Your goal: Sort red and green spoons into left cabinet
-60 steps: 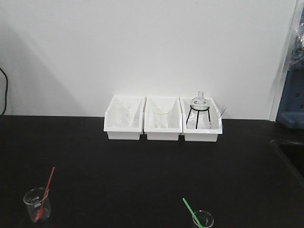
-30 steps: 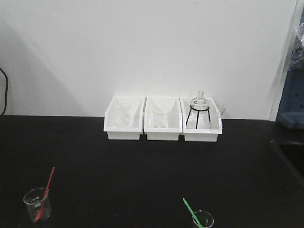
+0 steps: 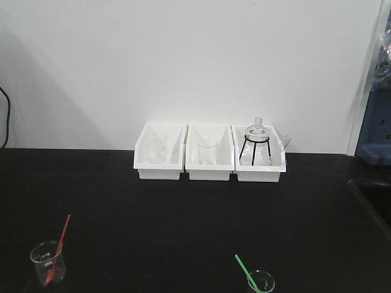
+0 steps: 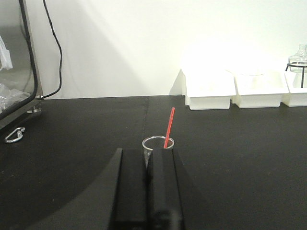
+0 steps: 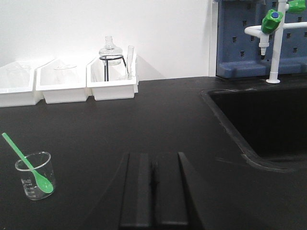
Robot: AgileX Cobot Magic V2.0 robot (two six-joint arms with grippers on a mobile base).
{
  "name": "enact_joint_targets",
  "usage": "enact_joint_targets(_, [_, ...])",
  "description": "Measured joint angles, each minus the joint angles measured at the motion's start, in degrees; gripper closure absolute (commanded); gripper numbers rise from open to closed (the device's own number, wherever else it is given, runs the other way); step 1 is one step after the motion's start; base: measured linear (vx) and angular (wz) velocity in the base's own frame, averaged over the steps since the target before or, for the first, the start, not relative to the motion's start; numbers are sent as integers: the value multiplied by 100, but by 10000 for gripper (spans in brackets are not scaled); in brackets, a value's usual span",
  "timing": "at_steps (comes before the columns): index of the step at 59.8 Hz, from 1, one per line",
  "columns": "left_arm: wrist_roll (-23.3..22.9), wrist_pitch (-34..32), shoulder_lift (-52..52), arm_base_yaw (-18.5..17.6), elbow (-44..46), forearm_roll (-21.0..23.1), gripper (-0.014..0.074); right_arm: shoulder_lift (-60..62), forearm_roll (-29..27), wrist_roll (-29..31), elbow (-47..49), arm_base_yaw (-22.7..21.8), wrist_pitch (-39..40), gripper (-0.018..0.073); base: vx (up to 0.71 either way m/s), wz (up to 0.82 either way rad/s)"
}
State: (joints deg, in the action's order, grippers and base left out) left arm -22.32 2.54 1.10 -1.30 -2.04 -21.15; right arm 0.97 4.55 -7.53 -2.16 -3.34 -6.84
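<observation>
1. A thin bright red plastic spoon [image 3: 58, 247] leans in a small clear glass beaker [image 3: 47, 264], well in front and to the left of a row of three white plastic bins [image 3: 209, 173].
2. A thin bright green plastic spoon [image 3: 244, 268] leans in a second clear beaker [image 3: 261, 282], well in front of the row's right end.
3. The black left gripper [image 4: 146, 154] and black right gripper [image 5: 152, 160] hold nothing, and their jaws seem pressed together.

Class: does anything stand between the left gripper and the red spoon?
Only the glass beaker holding the red spoon, just ahead of the left gripper; the handle rises free above its rim. Nothing else shows between them.
</observation>
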Motion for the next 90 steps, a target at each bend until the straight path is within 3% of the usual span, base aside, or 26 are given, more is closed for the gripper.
enact_joint_targets(40, [0,-176,0,0,0,-11,603,0,0,0,0,0,80,566,0,0])
enact_joint_targets(60, [-82,-1271,0,0,89,-11,603,0,0,0,192,0,1454,566,0,0])
enact_joint_targets(73, [-363,-594,-414,0,1785,-11,603,-541,641,17,1971,0,761,566,0,0])
enact_joint_targets(81, [-377,113,-1492,0,3069,-6,603,-1577,941,21,3307,14,259,566,0,0])
enact_joint_targets(90, [-377,380,-2807,0,4062,6,603,-2847,939,8,4381,113,-126,566,0,0])
